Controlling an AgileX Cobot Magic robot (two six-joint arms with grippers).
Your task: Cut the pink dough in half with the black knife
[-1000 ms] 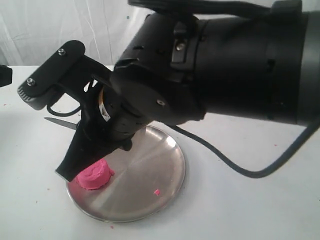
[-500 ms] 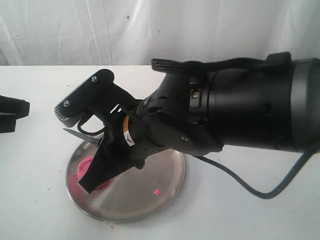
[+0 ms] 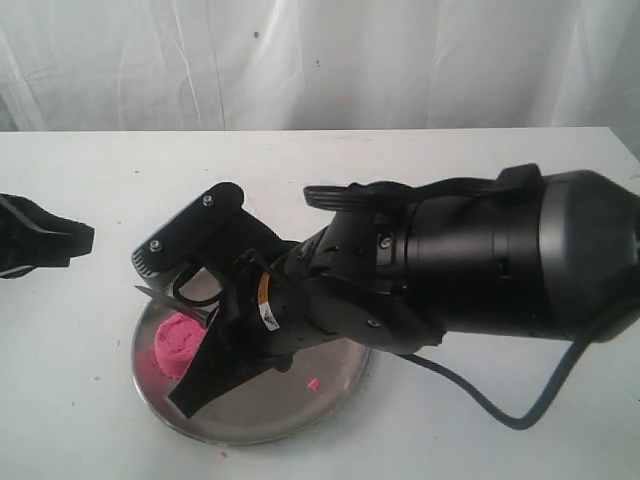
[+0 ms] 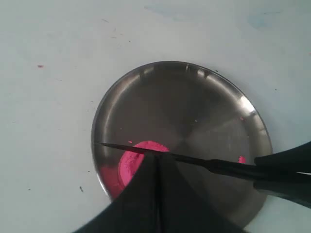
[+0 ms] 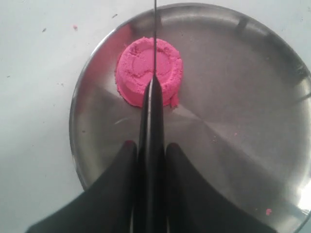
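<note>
The right tool [image 5: 149,194] is closed on the handle of the black knife [image 5: 154,58], its two fingers pressed to either side so the blade runs straight out ahead of it, edge downward. Held this way the blade's line crosses the middle of the pink dough [image 5: 141,68], which sits just ahead of the fingertips as a single round puck, not visibly parted; that alignment looks chosen so that a downward press would split it into even halves. Whether the edge is already touching the top of the dough or hanging just above it cannot be told from these views. Beneath both lies the steel plate [image 5: 252,111], with the dough near the rim on the side where the knife tip points, so the blade has metal under it to cut against. A small pink crumb [image 3: 313,383] lies on the plate back toward the arm. In the exterior view the left tool [image 3: 60,240] waits well apart over the table [image 3: 480,160], clear of the cut; it is closed on nothing.
</note>
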